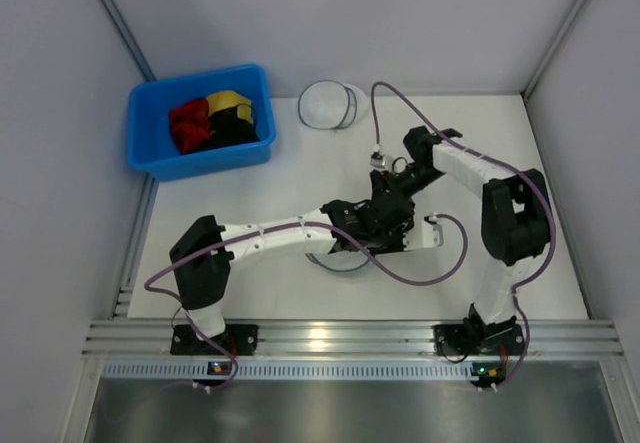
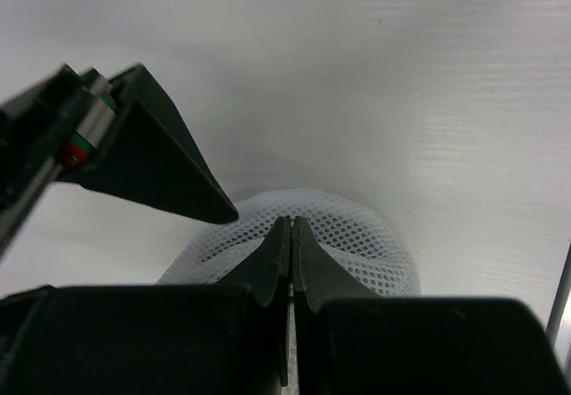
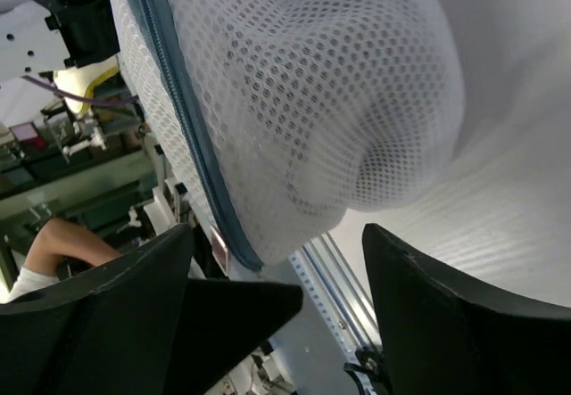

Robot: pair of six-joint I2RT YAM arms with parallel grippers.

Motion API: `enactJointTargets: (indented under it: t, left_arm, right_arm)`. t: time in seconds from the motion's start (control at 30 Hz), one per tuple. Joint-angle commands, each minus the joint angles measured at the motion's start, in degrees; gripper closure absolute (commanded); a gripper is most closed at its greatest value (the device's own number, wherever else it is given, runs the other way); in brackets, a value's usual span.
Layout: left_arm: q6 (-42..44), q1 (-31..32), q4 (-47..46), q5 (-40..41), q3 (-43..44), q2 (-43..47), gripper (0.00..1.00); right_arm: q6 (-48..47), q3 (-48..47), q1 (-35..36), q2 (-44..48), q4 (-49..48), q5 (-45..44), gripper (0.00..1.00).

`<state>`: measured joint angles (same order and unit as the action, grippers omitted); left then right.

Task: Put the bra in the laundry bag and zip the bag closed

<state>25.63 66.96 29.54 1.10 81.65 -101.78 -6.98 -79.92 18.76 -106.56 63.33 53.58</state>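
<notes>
Top view: the laundry bag (image 1: 338, 265) lies mostly hidden under both wrists (image 1: 385, 213) at mid-frame; only a thin hoop arc shows at 7 o'clock of them. Left wrist view: the left gripper (image 2: 292, 227) body covers the mesh's 6 o'clock half; whether its pressed-together tips pinch mesh cannot be told. Right wrist view: bag cut off at 12 o'clock, contents unreadable through mesh, background at 9 o'clock blurred.

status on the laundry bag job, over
Left pincer shut on laundry bag mesh. Right pincer open at its zip. Bra not in sight. Nothing else close by.
</notes>
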Motion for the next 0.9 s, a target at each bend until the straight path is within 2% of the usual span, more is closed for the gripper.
enactJointTargets:
  t: [0.0, 0.1, 0.13, 0.23, 0.43, 0.7, 0.8, 0.87]
  left_arm:
    - [1.4, -0.2, -2.2, -2.6, 1.9, 1.1, 1.0]
    - [1.6, -0.2, -2.1, -3.6, 1.4, 1.7, 1.0]
    - [1.7, -0.2, -2.1, -5.0, 1.1, 1.9, 1.0]
    - [1.4, -0.2, -2.1, -7.5, -0.3, 3.2, 1.0]
    - [0.7, 0.5, -1.4, -13.0, -6.7, 7.6, 1.0]
    - [2.9, 4.6, 6.6, -27.1, -12.6, 10.1, 1.0]
    - [1.1, 4.7, 7.9, -27.4, -12.7, 9.6, 1.0]
    - [0.1, 4.6, 8.0, -24.1, -11.8, 9.1, 1.0]
  right_arm:
    - [-0.5, 0.5, 3.0, -0.6, -3.6, 5.6, 0.26]
    - [0.9, 0.7, 4.3, -0.2, -5.5, 5.8, 0.55]
    - [1.3, 0.6, 4.4, -0.2, -5.9, 5.8, 0.75]
    - [1.6, -0.5, 4.4, -0.7, -6.2, 4.9, 1.0]
    - [2.5, -3.9, 3.2, -2.0, -7.1, 3.1, 1.0]
    - [-1.6, -15.2, 2.2, -8.3, -2.9, 2.3, 1.0]
    - [-0.8, -18.0, 2.2, -9.6, -2.5, 2.1, 1.0]
    - [0.6, -18.5, 2.5, -9.1, -3.0, 1.9, 0.78]
